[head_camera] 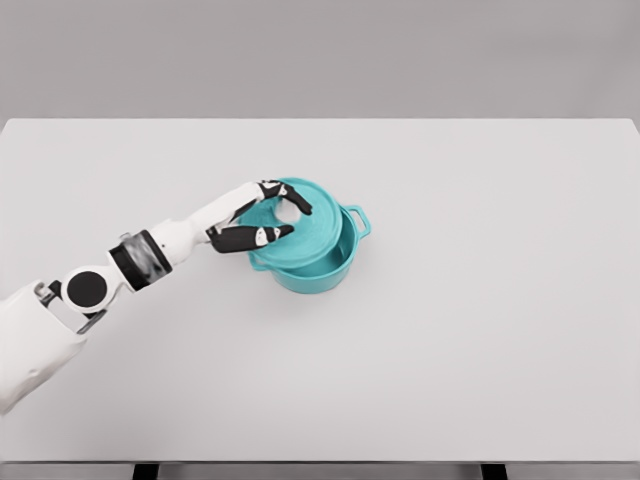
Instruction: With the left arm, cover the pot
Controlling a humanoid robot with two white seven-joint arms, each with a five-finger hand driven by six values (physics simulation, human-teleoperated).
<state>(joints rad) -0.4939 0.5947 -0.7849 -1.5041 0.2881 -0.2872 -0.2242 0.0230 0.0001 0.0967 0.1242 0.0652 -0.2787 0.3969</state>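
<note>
The teal lid (300, 228) sits tilted and off-centre on the teal pot (318, 262) on the white bench (480, 330), while the left hand (258, 222) reaches from the left, its fingers (262, 236) gripping the lid's white knob (287, 212).

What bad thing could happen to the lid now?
1. The teal lid sits crooked, shifted left of the pot, so it might tip into it or slide off when let go.
2. The left hand grips only the white knob, so the lid could slip or swing.
</note>
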